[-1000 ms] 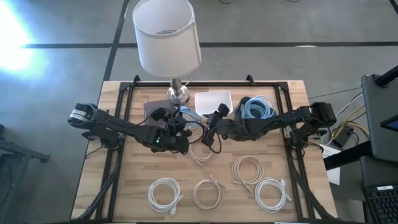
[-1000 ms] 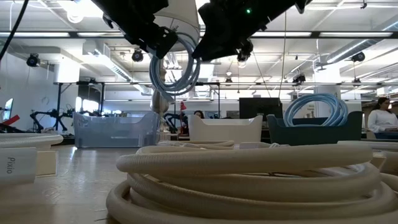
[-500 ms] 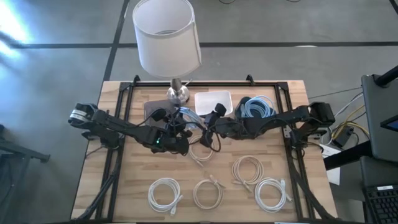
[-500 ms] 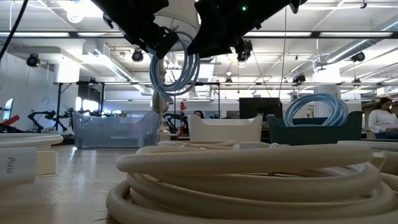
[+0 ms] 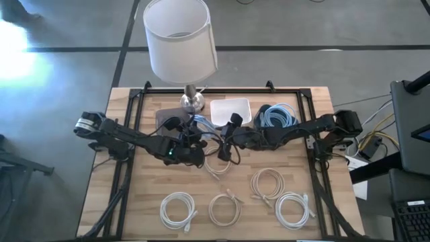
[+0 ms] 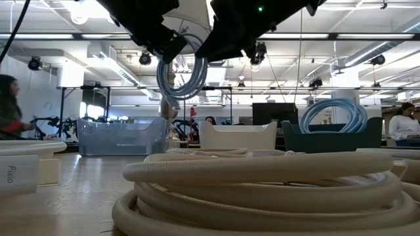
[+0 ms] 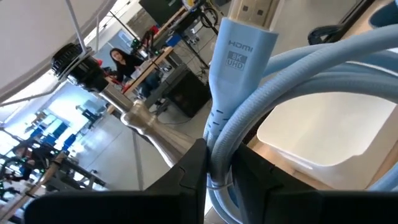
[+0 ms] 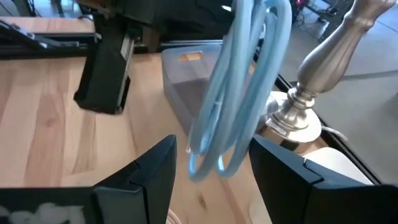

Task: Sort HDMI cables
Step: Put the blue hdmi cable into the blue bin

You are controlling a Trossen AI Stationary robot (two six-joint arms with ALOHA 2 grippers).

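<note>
The right gripper [image 5: 224, 142] is turning a little, close to the blue coil [image 6: 182, 71]. The left gripper [image 5: 193, 139] is staying where it was, still pinching that coil and holding it up in the air near the middle of the table [image 5: 134, 208]. In the left wrist view the fingers [image 7: 193, 168] are squeezing the blue cable [image 7: 249, 124] just below its plug [image 7: 252, 12]. The right gripper is partly open, and the hanging coil [image 8: 239, 93] is sitting between its two fingers [image 8: 146, 171] without touching them.

The lamp [image 5: 180, 40] is standing right behind the coil, at the top middle of the high view, with its shiny base [image 8: 298, 106] very close. A white bin [image 5: 230, 109] is sitting beside the lamp base, and a dark bin [image 5: 277, 115] to its right is holding more blue coils [image 5: 278, 117]. A grey bin [image 8: 199, 81] is on the other side of the lamp.

One pale coil [image 5: 218, 161] is lying under the grippers. Four more coils are lying along the bottom of the table: [image 5: 178, 209], [image 5: 224, 209], [image 5: 268, 182], [image 5: 294, 208]. In the low view a big pale coil [image 6: 262, 190] is filling the front and hiding much of the table.
</note>
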